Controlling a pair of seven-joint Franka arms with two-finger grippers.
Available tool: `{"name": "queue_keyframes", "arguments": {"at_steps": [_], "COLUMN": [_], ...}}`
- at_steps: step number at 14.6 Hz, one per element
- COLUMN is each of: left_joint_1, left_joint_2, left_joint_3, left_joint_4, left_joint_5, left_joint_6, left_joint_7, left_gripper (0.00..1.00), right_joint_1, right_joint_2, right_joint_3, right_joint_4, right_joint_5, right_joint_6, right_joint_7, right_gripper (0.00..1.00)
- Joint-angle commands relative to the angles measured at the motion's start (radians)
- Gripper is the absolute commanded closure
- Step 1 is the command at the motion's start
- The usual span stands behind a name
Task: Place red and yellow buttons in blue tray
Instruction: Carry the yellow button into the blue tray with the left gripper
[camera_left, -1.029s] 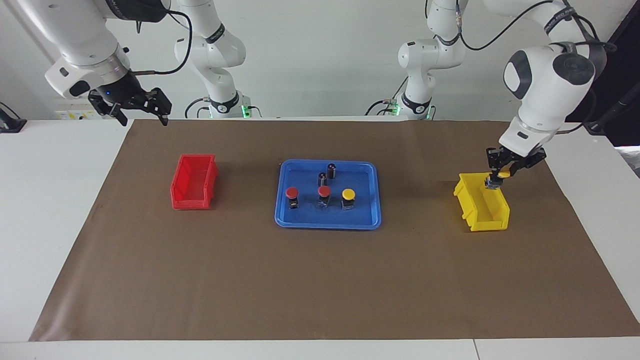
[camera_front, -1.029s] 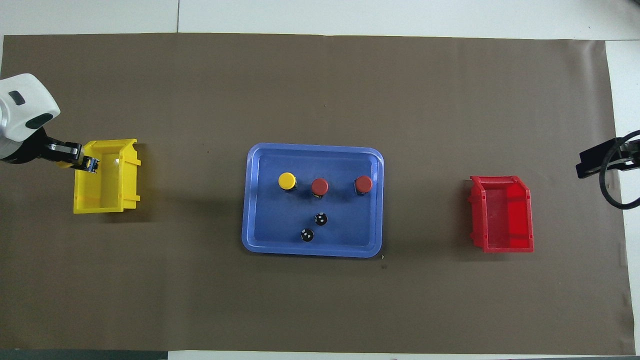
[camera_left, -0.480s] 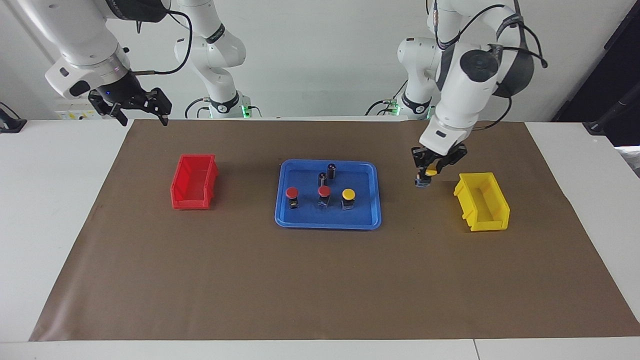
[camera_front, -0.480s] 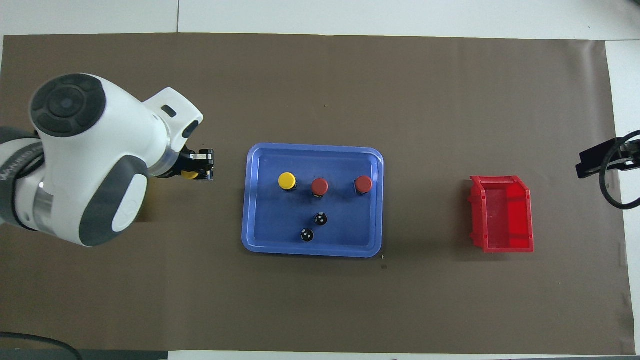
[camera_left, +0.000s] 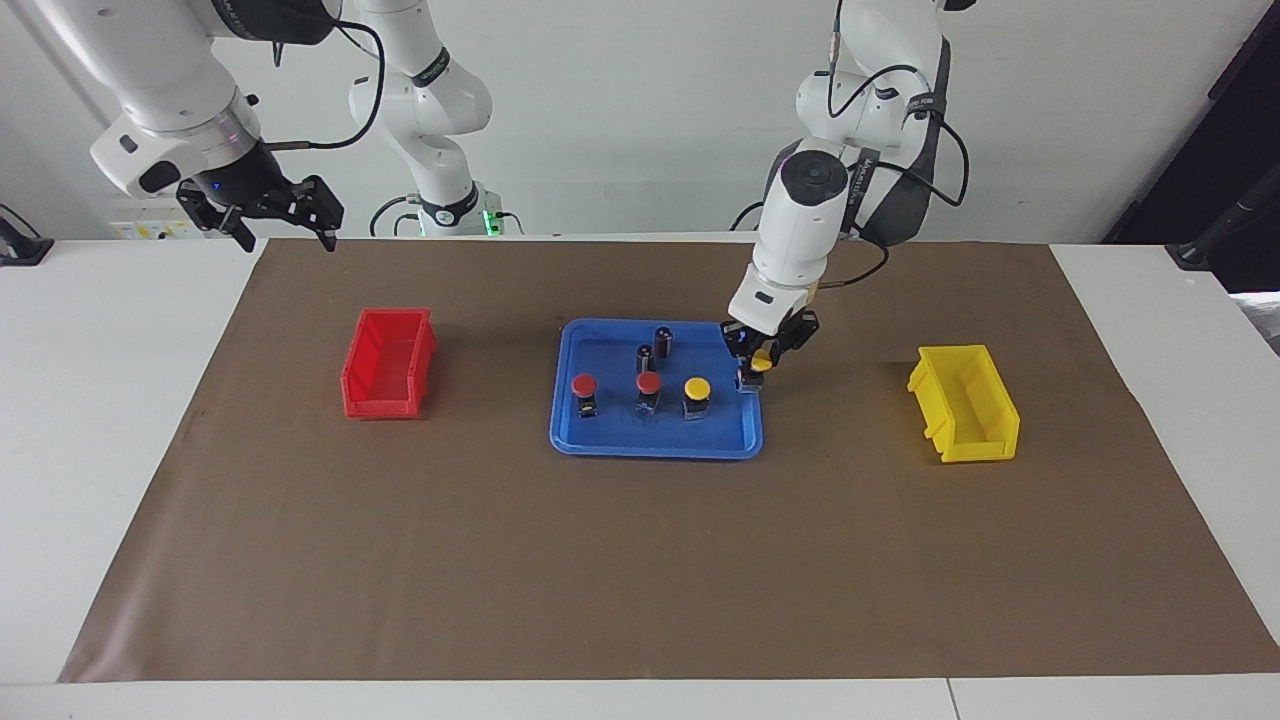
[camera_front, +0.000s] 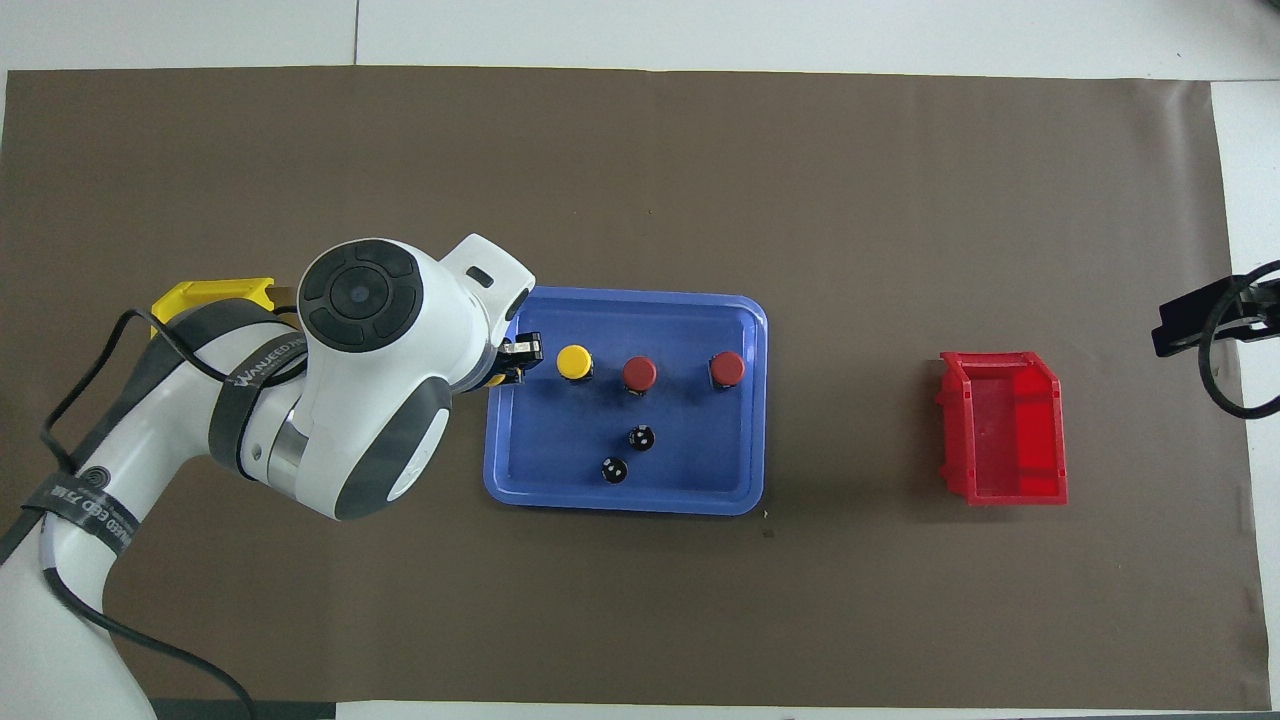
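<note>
The blue tray (camera_left: 655, 443) lies in the middle of the brown paper sheet (camera_left: 640, 560), with the small red bin (camera_left: 388, 362) toward the right arm's end of the table and the small yellow bin (camera_left: 965, 402) toward the left arm's end. Both bins show bare floors with nothing lying in them. Inside the tray three buttons stand upright in a row on their black bases: a red button (camera_left: 584, 386) nearest the right arm's end, a second red button (camera_left: 649, 384) in the middle, and a yellow button (camera_left: 697, 389) beside that, all three apart from one another. Nearer to the robots, also in the tray, stand two dark grey capless cylinders (camera_left: 654, 349), close together. The left gripper (camera_left: 757, 364) is clenched on the second yellow button (camera_left: 762, 362), its yellow cap showing between the fingers, and holds it over the tray's rim at the end toward the yellow bin; in the overhead view the arm's wrist covers most of that button. The right gripper (camera_left: 268, 211) waits raised over the table edge near the red bin's end of the sheet, its fingers spread and holding nothing.
</note>
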Motion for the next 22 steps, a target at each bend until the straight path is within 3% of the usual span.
{"name": "queue_keyframes", "arguments": {"at_steps": [1,5,9,10,11,13,15,19,22], "left_joint_1": [-0.031,-0.029,-0.032,-0.031,-0.029,-0.029,-0.031,-0.012,0.066], "left_joint_2": [0.034,0.034,0.081,0.088,0.091,0.091,0.091,0.069,0.014], "left_joint_3": [0.019,0.017,0.017,0.017,0.017,0.019,0.02,0.026,0.028], "left_joint_4": [-0.006,-0.016,-0.018,-0.018,-0.018,-0.016,-0.006,0.023,0.049], "left_joint_5": [-0.019,-0.019,-0.019,-0.019,-0.019,-0.019,-0.017,-0.011,-0.011], "left_joint_6": [0.055,0.066,0.114,0.127,0.128,0.125,0.106,-0.012,-0.113], "left_joint_7": [-0.028,-0.02,-0.026,-0.019,-0.013,-0.014,-0.014,0.048,0.174], "left_gripper": [0.99,0.99,0.99,0.92,0.73,0.21,0.01,0.0,0.0], "right_joint_1": [-0.014,-0.012,-0.012,-0.012,-0.011,-0.014,-0.014,-0.012,-0.012], "right_joint_2": [-0.014,-0.014,-0.014,-0.014,-0.014,-0.014,-0.014,-0.014,-0.014], "right_joint_3": [0.008,0.008,0.008,0.009,0.009,0.008,0.008,0.008,0.008], "right_joint_4": [-0.017,-0.017,-0.017,-0.016,-0.017,-0.017,-0.017,-0.017,-0.017], "right_joint_5": [0.003,0.003,0.003,0.003,0.003,0.003,0.003,0.003,0.003], "right_joint_6": [0.015,0.015,0.015,0.015,0.015,0.015,0.015,0.015,0.015], "right_joint_7": [-0.021,-0.021,-0.021,-0.02,-0.02,-0.021,-0.021,-0.021,-0.021], "right_gripper": [0.0,0.0,0.0,0.0,0.0,0.0,0.0,0.0,0.0]}}
